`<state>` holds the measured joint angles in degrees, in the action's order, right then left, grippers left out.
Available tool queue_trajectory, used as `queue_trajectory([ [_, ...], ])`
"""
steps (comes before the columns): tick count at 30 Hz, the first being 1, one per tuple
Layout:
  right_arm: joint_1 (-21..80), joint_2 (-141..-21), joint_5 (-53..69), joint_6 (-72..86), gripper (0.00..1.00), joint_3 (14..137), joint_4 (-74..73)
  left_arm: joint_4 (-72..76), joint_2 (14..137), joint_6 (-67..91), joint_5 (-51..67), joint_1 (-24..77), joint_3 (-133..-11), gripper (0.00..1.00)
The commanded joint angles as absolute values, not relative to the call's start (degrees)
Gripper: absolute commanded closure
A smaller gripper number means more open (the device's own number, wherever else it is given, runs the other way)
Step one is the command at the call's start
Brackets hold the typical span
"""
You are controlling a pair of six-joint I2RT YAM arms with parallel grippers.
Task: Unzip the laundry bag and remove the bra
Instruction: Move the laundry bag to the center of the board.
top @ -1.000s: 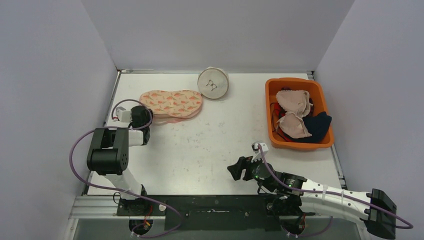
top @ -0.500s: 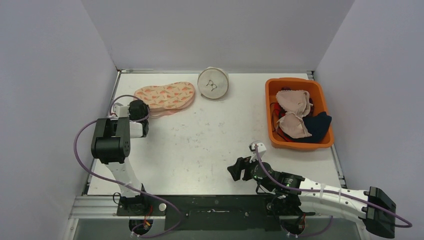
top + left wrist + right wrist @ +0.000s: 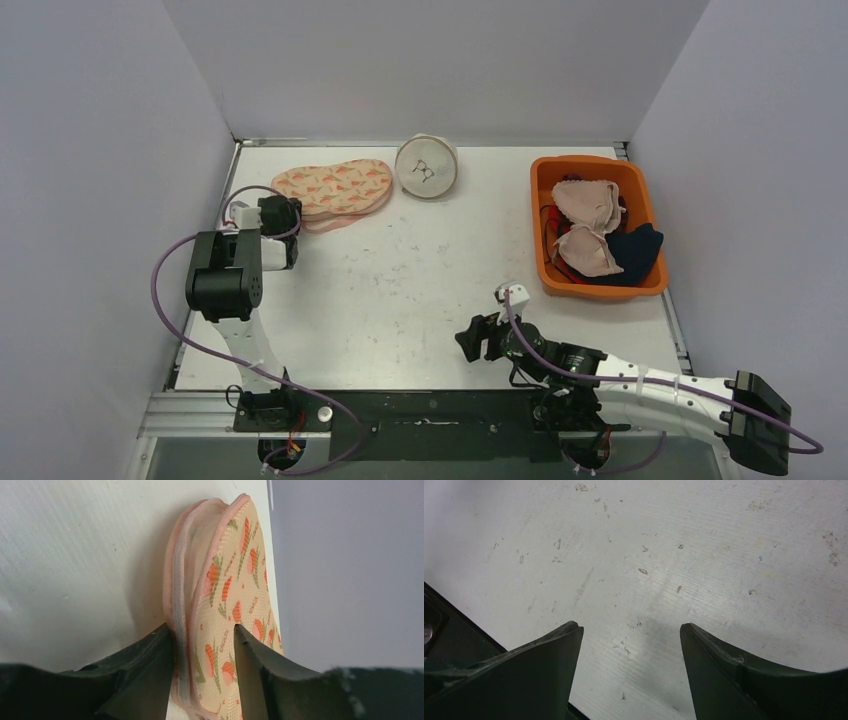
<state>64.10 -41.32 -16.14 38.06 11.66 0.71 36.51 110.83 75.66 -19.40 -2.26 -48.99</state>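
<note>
Tabletop (image 3: 75, 540): left claw (image 3: 202, 630) ajar astride bag (image 3: 225, 555)

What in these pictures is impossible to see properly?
Inside of the laundry bag: top view, its patterned cloth hides it.
Zip pull: left wrist view, not seen; the left hand and bottom edge hide the bag's end.
Grip: fingers flank the bag; pinching unclear.
Bottom of the basket: top view, clothes cover it.

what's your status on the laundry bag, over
left hand open, straddling laundry bag edge. right hand open, empty, low over table. bag's zip looks shut. nothing blocking, round white pouch beside it.
</note>
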Motion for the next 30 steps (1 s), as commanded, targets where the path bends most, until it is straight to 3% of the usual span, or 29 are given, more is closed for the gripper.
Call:
queue_trajectory([
  [1,63.65,-41.80,-16.19,35.83,0.27,15.27,2.07,37.44,107.37,75.46,-17.22,-2.74,-48.36,0.52],
  [11,63.55,-41.25,-17.20,34.79,0.23,19.52,-2.73,29.79,90.03,74.08,-18.71,-2.52,-38.69,0.22],
  [15,63.39,-42.32,-19.51,32.25,0.20,24.53,-4.86,21.14,76.59,71.62,-19.59,-0.68,-35.89,0.17],
  [24,58.34,-56.05,-21.64,24.34,0.18,43.38,-3.21,-8.31,45.40,65.35,-24.22,20.47,-32.28,0.12],
  [27,52.98,-60.93,-23.95,25.46,0.18,46.24,1.20,-16.68,37.43,61.89,-26.15,26.71,-32.05,0.05],
  [30,45.38,-66.47,-17.67,28.08,0.16,45.84,10.00,-22.94,33.86,58.19,-27.59,31.28,-31.84,0.04],
])
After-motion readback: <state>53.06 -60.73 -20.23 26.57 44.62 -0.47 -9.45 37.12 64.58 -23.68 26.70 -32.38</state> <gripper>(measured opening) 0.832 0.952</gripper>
